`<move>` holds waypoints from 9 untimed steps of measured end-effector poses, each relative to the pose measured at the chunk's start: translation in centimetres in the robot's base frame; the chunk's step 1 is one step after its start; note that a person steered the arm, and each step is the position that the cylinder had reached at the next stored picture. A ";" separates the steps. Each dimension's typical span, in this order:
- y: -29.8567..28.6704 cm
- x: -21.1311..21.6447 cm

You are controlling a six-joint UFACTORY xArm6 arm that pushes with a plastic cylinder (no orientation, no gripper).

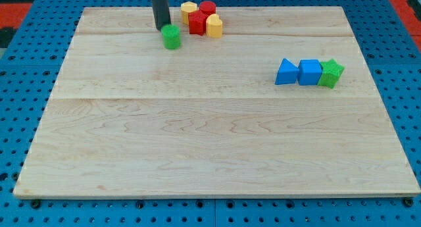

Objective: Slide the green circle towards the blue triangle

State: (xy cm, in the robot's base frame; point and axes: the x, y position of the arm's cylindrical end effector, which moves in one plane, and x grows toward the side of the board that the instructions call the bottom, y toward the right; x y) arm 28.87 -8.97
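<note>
green circle (172,37) — short bright-green cylinder, upright, near tabletop (197,148) top edge | blue triangle (285,72) near right edge, well apart | tool: bare rod — my tip (162,27) touches circle's upper-left, grasping nothing

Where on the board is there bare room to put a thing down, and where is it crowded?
Free: the whole lower half, below the blue triangle, and the middle between it and the green circle. Crowded: the top, where my tip touches the circle beside the red and yellow cluster, and the right row.
</note>
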 end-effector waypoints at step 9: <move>11.7 6.2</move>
State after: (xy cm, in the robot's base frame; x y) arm 35.03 2.74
